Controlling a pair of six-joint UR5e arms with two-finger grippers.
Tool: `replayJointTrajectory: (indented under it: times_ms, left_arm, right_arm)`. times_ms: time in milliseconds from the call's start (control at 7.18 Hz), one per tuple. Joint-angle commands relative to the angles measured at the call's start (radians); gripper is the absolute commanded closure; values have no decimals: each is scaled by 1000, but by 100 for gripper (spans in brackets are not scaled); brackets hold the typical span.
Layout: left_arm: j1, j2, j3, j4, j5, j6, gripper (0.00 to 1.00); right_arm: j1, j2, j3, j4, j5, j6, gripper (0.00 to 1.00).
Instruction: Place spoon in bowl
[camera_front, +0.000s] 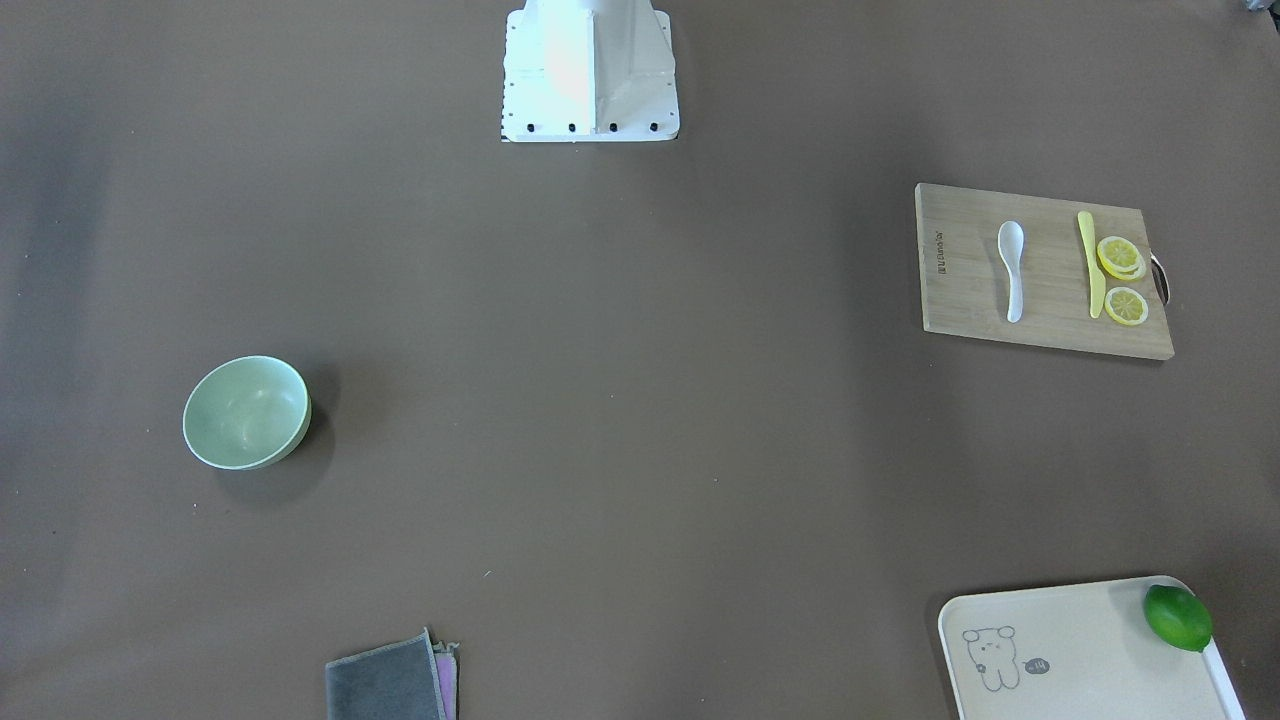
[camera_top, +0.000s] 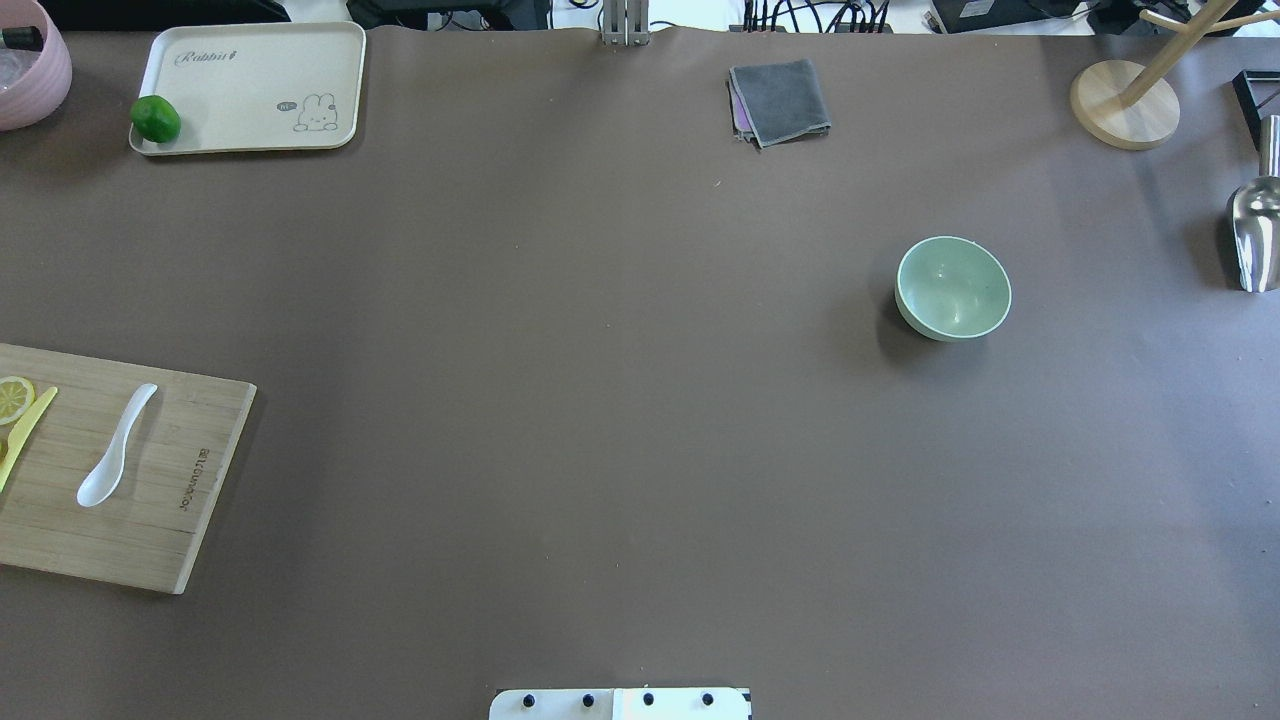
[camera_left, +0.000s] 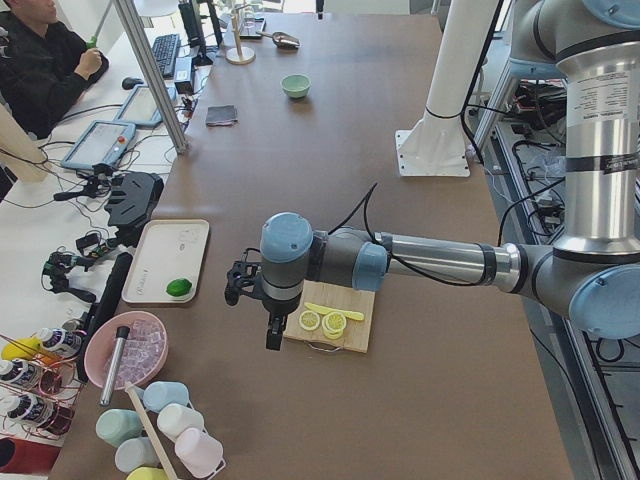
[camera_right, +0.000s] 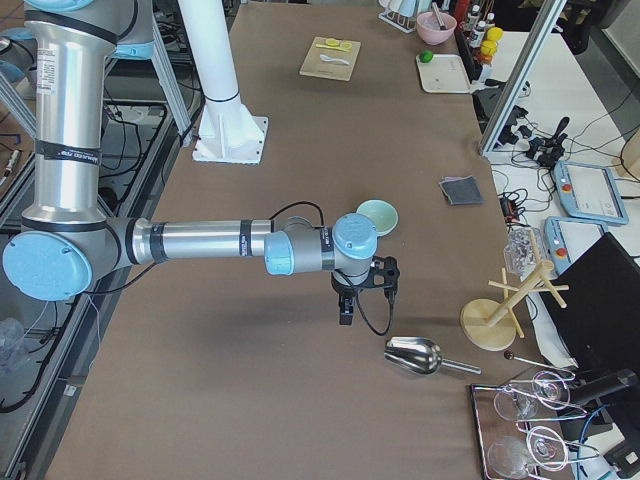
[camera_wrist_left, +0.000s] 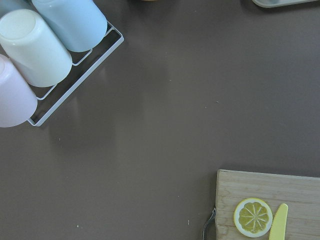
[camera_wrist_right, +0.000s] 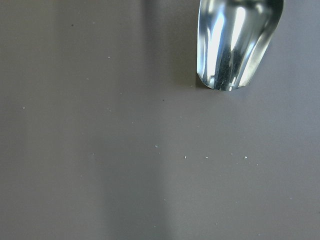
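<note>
The white spoon (camera_front: 1012, 268) lies on a wooden cutting board (camera_front: 960, 280), also in the overhead view (camera_top: 115, 448) and the right view (camera_right: 337, 60). The mint-green bowl (camera_front: 246, 412) stands empty on the opposite half of the table (camera_top: 953, 288) (camera_left: 295, 85) (camera_right: 377, 216). My left gripper (camera_left: 272, 338) hangs above the table beside the board's lemon end, apart from the spoon. My right gripper (camera_right: 345, 312) hangs near the bowl, beside a metal scoop. Both show only in the side views, so I cannot tell whether they are open or shut.
A yellow knife (camera_front: 1091, 265) and lemon slices (camera_front: 1122, 258) share the board. A cream tray (camera_front: 1080, 670) holds a lime (camera_front: 1178, 617). A grey cloth (camera_front: 388, 682), a metal scoop (camera_top: 1255, 225), a wooden stand (camera_top: 1125, 105) and racked cups (camera_wrist_left: 40, 50) sit at the table's edges.
</note>
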Motion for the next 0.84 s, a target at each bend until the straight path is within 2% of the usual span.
replayJointTrajectory:
  times_ms: [0, 697]
  left_arm:
    - [2, -4, -4, -4, 2, 9, 2]
    - [2, -7, 3, -15, 8, -3, 2]
  right_arm:
    - [1, 2, -5, 0, -1, 3, 0]
    - [1, 6, -7, 2, -2, 1, 0]
